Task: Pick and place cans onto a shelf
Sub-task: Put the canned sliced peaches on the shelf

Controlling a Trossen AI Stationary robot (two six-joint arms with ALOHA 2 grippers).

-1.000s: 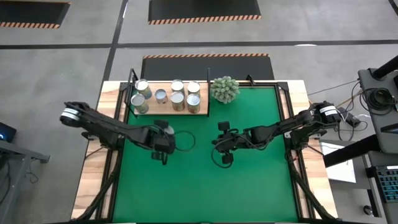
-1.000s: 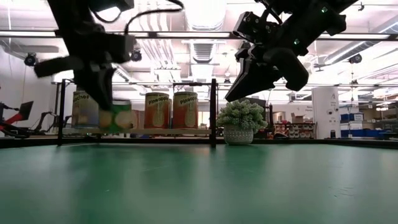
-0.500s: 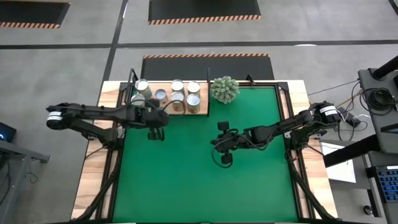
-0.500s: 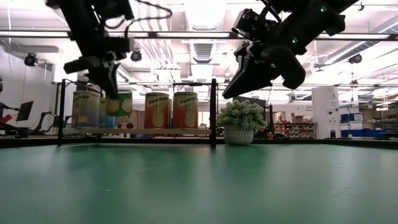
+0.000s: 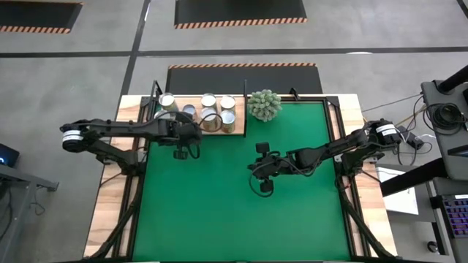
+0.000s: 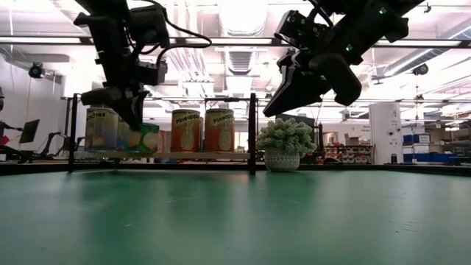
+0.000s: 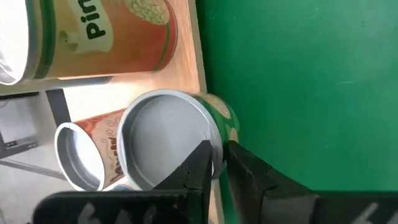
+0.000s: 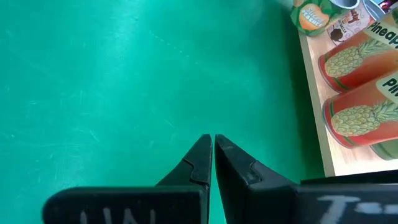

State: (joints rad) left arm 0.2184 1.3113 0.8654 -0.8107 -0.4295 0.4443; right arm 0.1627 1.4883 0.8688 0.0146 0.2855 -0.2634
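Observation:
My left gripper (image 7: 217, 163) is empty and starting to open above a green-sided can (image 7: 165, 140) at the near edge of the pale wood shelf (image 5: 236, 130), at the table's far left. Several more cans (image 5: 227, 117) stand upright on the shelf; in the low view two are orange pineapple tins (image 6: 218, 131). The green can (image 6: 141, 138) is level with them, its base about at shelf height. I cannot tell whether it rests on the board. My right gripper (image 8: 212, 149) is shut on nothing and hovers over the middle of the green mat (image 5: 263, 186). My left gripper has its two fingers at the can's top rim (image 7: 216, 149), not gripping it. One finger (image 7: 198, 168) lies over the silver lid and the other (image 7: 249, 177) outside on the green wall. The fingers slant down from the near side. The can stays upright below them.
A spiky grey-green plant (image 5: 264, 104) in a pot stands just right of the shelf, behind a dark post (image 6: 252, 132). The green mat (image 5: 234, 219) fills the table's near half. A black frame (image 5: 330, 124) runs along the table's sides.
My left gripper has moved empty from over the mat toward the table's far edge, up to the green can at the shelf's near edge, turning about its wrist on the way. The can has stayed upright.

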